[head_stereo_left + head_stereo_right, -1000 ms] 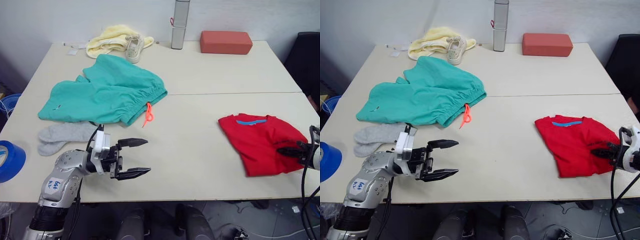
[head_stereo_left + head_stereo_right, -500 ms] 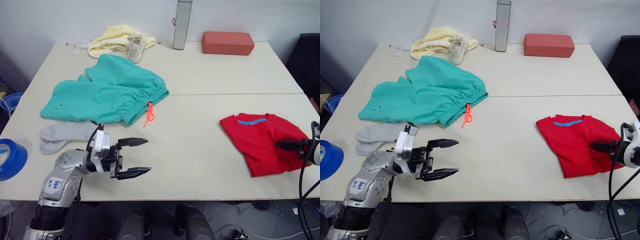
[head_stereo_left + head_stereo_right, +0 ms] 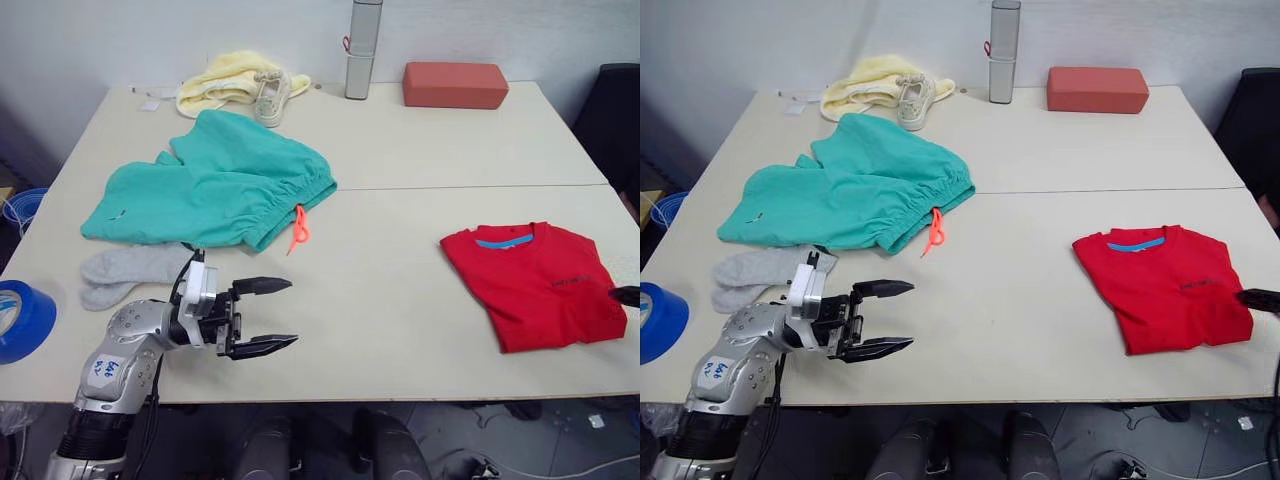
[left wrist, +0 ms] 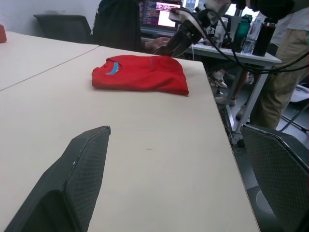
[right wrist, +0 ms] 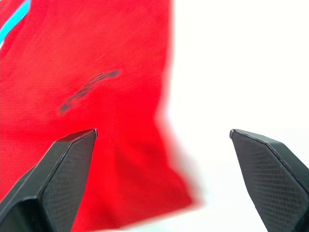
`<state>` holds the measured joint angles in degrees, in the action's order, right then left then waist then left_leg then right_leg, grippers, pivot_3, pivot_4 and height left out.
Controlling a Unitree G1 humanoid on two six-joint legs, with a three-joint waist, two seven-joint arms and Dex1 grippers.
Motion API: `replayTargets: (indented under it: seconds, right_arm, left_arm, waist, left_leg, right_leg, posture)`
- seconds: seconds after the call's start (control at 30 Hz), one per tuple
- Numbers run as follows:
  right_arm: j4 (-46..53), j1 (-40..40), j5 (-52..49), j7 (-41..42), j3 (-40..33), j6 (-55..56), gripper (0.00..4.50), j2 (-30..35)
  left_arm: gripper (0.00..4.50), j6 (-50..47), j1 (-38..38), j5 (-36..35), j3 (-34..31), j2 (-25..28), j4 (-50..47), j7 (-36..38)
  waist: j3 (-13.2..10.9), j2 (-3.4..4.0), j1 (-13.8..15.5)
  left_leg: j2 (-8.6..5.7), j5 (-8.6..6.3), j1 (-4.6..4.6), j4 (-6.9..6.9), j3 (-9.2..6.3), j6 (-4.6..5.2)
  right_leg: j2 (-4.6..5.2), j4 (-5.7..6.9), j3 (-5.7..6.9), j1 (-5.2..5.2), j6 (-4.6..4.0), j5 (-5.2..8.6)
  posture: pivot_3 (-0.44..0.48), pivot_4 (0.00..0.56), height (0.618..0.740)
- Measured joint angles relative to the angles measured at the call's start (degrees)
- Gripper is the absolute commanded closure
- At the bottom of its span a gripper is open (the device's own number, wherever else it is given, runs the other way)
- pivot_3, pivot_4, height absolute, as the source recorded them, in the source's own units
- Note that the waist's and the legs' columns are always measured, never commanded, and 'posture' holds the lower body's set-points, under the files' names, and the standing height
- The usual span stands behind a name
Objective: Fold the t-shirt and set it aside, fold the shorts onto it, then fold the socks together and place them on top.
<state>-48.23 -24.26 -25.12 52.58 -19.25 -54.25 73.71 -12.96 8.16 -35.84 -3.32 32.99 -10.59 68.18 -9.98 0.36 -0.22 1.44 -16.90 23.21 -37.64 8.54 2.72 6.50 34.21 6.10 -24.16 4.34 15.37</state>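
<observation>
L gripper (image 3: 268, 315): fingers spread wide, empty, over worktop (image 3: 400, 300) front-left.
R gripper (image 5: 159, 145): fingers wide apart, empty, at t-shirt's outer edge.
T-shirt (image 3: 535, 283): folded, flat, worktop right.
Shorts (image 3: 215, 185): spread out, left.
Socks (image 3: 130, 270): just in front of shorts, near L gripper.

My right hand (image 5: 159, 140) has let go of the t-shirt (image 3: 535, 285) and drawn back off it toward the desk's right edge. A second ago its fingers rested on the right side of the folded cloth. Now one fingertip (image 3: 1260, 298) shows just beyond the garment's right side, near the desk's (image 3: 400, 300) right edge. In the right wrist view the fingers stand spread, with the red cloth and bare desk between them. The t-shirt lies released. Its right side, covered by my hand before, is exposed, and a small dark mark shows on it.
</observation>
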Motion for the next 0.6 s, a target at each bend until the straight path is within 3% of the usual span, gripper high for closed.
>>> replayTargets:
  seconds: [0.2, 0.37, 0.47, 0.6]
  right_arm:
    - [5.55, 8.84, -0.34, 8.65, -9.27, 18.78, 0.01, -0.77]
    - [24.45, 14.73, -6.94, 15.83, -17.72, 22.54, 0.01, -5.42]
    - [40.23, 24.29, -8.01, 19.38, -17.29, 26.01, 0.01, -12.24]
    - [53.22, 27.46, -7.72, 18.83, -12.50, 35.36, 0.01, -24.06]
  left_arm:
    - [0.00, 0.09, -3.06, -0.03, -1.81, 1.67, -0.37, -0.10]
    - [0.00, 0.10, -6.54, -0.10, -10.29, 5.50, -0.39, -2.56]
    - [0.00, 1.88, -10.25, 0.61, -14.47, 5.60, 0.09, -4.98]
    - [0.00, 4.96, -14.82, 2.43, -20.63, 5.19, 0.28, -9.40]
  waist:
    - [-0.01, 0.10, -0.36]
    - [-0.01, 0.06, -0.56]
    - [0.01, -0.14, -0.02]
    - [-0.01, -0.15, 0.18]
  left_leg:
    - [0.03, 0.00, -0.05, -0.02, 0.13, -0.01]
    - [0.18, -0.02, -0.11, -0.02, 0.04, -0.13]
    - [0.20, -0.06, -0.10, 0.08, -0.03, -0.18]
    - [0.12, -0.21, -0.10, 0.08, -0.03, -0.45]
  right_leg:
    - [-0.08, 0.10, -0.08, -0.02, 0.02, -0.01]
    - [-0.17, 0.18, -0.08, 0.00, -0.04, 0.03]
    - [-0.16, 0.10, -0.04, 0.00, -0.10, 0.06]
    - [-0.06, 0.14, -0.07, -0.02, -0.09, 0.06]
  posture:
    - [0.000, 0.150, 0.740]
    - [0.000, 0.150, 0.740]
    - [0.000, 0.150, 0.740]
    - [0.000, 0.150, 0.740]
